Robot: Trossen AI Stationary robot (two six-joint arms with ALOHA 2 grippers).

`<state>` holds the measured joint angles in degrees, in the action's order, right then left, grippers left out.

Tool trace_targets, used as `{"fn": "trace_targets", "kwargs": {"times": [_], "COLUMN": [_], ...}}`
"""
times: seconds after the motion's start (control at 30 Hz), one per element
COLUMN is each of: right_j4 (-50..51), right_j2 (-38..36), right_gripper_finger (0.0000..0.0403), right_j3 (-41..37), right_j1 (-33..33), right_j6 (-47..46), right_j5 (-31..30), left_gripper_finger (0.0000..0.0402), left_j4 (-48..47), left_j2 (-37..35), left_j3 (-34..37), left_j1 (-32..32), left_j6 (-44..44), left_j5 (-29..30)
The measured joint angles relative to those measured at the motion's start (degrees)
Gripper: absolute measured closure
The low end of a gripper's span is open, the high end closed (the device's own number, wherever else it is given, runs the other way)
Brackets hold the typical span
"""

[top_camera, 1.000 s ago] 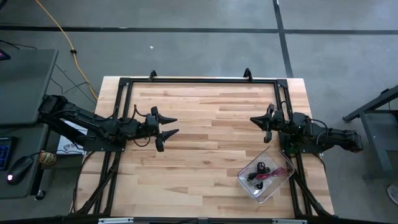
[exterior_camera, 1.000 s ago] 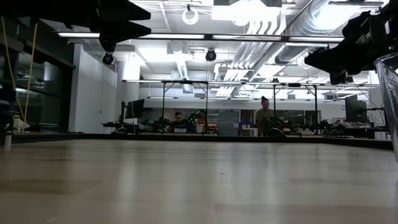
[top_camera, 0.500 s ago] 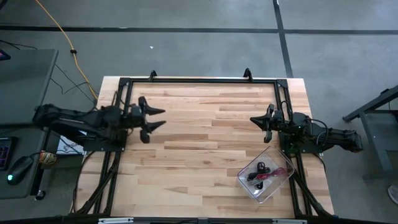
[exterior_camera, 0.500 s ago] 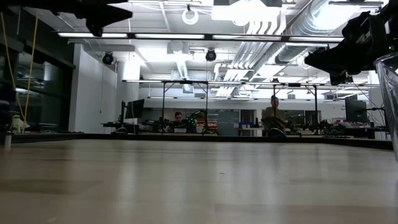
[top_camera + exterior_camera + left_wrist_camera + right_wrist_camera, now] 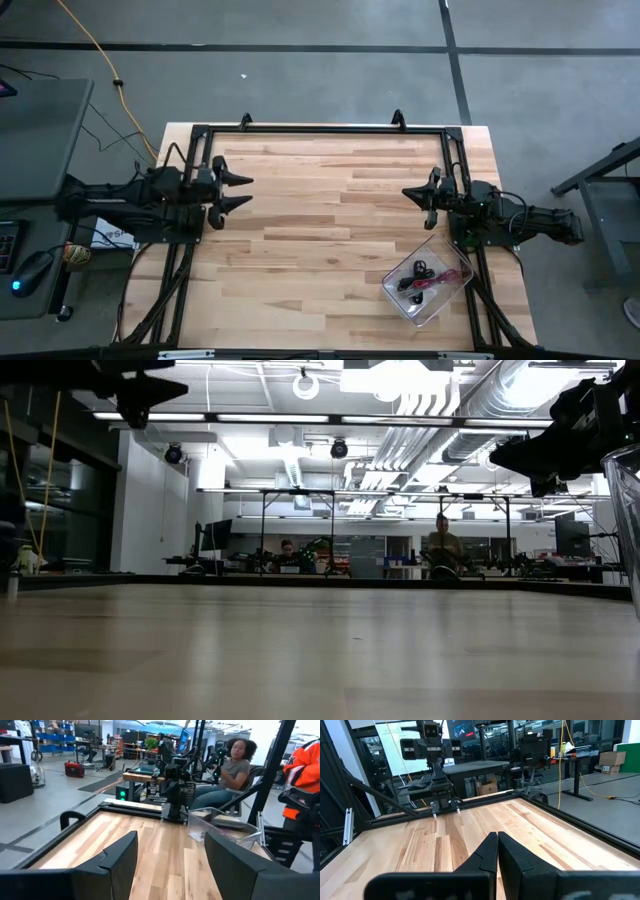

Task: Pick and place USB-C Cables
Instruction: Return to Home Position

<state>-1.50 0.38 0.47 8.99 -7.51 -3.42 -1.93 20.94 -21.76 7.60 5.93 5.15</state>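
Left claw [image 5: 245,191]: raised over the left edge of the surface [image 5: 330,230], fingers apart, nothing between them. Right claw [image 5: 408,193]: raised at the right edge, fingers together, holding nothing. USB-C Cables [image 5: 422,277]: lying tangled inside the transparent bin [image 5: 430,305], near the surface's right front corner, just beside the right arm. Black and pinkish-red strands are distinguishable; a count cannot be made.

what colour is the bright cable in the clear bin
The cable is pinkish-red, lying in the bin; the high view shows it best.
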Motion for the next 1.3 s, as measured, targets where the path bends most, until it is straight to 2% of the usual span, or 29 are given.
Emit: {"fn": "trace_targets", "kwargs": {"times": [0.17,0.27,0.4,0.53,0.6,0.83,1.3], "right_j4": [0.0,0.0,0.0,0.0,0.0,0.0,0.0], "right_j2": [0.0,0.0,0.0,0.0,0.0,0.0,0.0], "right_gripper_finger": [0.0399,0.0398,0.0398,0.0398,0.0398,0.0398,0.0398], "right_j3": [0.0,0.0,0.0,0.0,0.0,0.0,0.0], "right_j1": [0.0,0.0,0.0,0.0,0.0,0.0,0.0], "right_j6": [0.0,0.0,0.0,0.0,0.0,0.0,0.0], "right_j5": [0.0,0.0,0.0,0.0,0.0,0.0,0.0], "left_gripper_finger": [0.0195,0.0218,0.0282,0.0371,0.0392,0.0399,0.0401], "left_j4": [4.8,6.9,7.5,7.5,7.5,4.3,5.4], "left_j2": [-4.5,-7.6,-11.5,-14.3,-15.4,-18.0,-18.3], "left_j3": [8.1,12.9,17.3,19.0,19.9,21.2,21.1], "left_j1": [0.0,0.0,0.0,0.0,0.0,-0.2,-0.2], "left_j6": [2.1,2.4,2.9,2.9,2.6,1.4,-1.6], "left_j5": [3.5,5.5,5.6,4.4,3.7,4.3,6.0]}}
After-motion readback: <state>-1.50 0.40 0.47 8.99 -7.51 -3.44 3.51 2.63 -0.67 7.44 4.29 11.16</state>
